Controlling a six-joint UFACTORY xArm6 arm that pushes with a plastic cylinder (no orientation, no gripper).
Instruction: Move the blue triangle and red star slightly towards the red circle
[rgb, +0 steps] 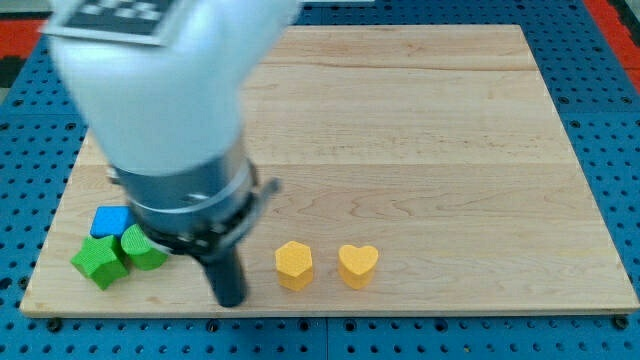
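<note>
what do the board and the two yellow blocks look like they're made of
The board looks like pale wood with a smooth finish: grain lines and plank seams run across it. The yellow hexagon and yellow heart look like solid painted pieces with a matte, even colour; whether wood or plastic lies beneath the paint cannot be told. My tip stands at the view's left of the hexagon, apart from it.
</note>
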